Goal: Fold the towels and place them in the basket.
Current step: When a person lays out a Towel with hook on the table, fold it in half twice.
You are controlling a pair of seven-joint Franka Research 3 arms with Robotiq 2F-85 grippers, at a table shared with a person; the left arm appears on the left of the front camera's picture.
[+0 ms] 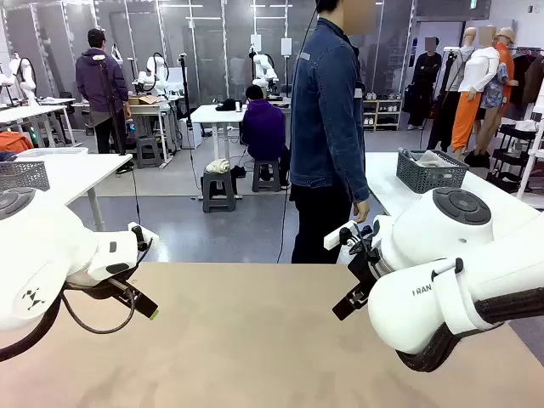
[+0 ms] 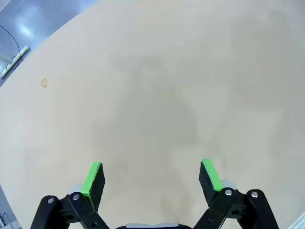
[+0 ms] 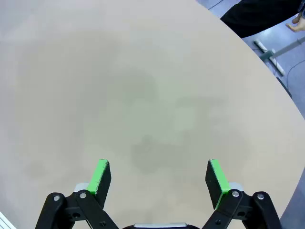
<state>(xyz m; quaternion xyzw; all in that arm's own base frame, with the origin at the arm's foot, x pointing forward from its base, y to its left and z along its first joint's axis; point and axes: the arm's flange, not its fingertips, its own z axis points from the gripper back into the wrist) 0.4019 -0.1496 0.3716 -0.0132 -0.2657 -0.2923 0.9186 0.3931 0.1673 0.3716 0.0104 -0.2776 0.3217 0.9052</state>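
Your left end effector (image 2: 152,174) and right end effector (image 3: 159,172) both gape wide, holding nothing, above the desk (image 1: 255,340).

**Bright, flat light from overhead**

Even, white light fills the room, and the floor (image 2: 24,21) glints pale with glare. Only soft grey shadows smudge the table (image 1: 255,340). The wrist lenses bow the table's edge into a curve. The left gripper (image 2: 152,179) looks crisp up close.

Right claw (image 3: 159,177) agape — over bare table (image 3: 143,86)
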